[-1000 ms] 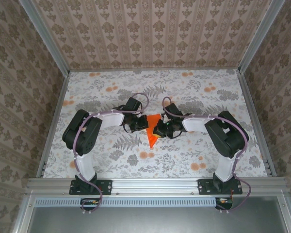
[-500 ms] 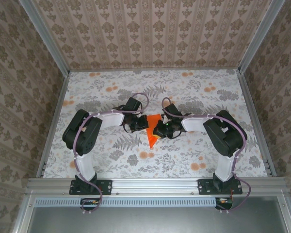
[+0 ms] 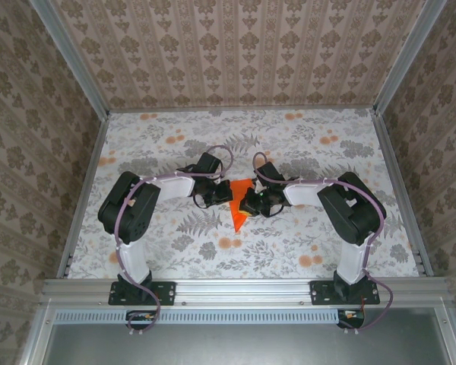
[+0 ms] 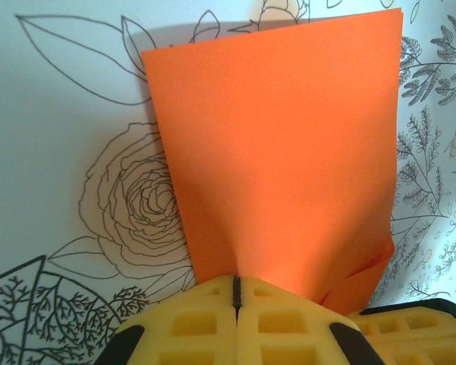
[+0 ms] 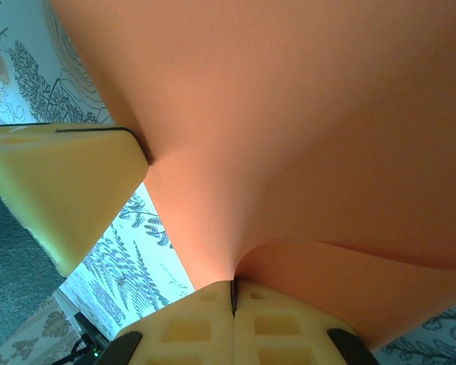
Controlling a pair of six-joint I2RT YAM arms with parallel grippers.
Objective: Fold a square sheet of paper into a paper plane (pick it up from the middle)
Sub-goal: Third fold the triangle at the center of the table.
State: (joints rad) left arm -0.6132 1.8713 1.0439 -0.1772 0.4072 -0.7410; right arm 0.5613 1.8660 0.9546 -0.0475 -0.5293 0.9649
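The left gripper (image 4: 235, 287) and the right gripper (image 5: 232, 295) both pinch the square sheet of paper (image 3: 239, 207) between them, over the middle of the tablecloth (image 3: 304, 144); it is already a pointed wedge, but the final plane folds seem not yet done

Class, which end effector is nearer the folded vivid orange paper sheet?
Neither: left end effector clamps the orange paper sheet from its left, right end effector from its right.

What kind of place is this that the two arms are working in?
Likely a staged robot test booth: wallpapered walls in an aluminium frame, floral tablecloth, left arm and right arm bolted to the front rail.
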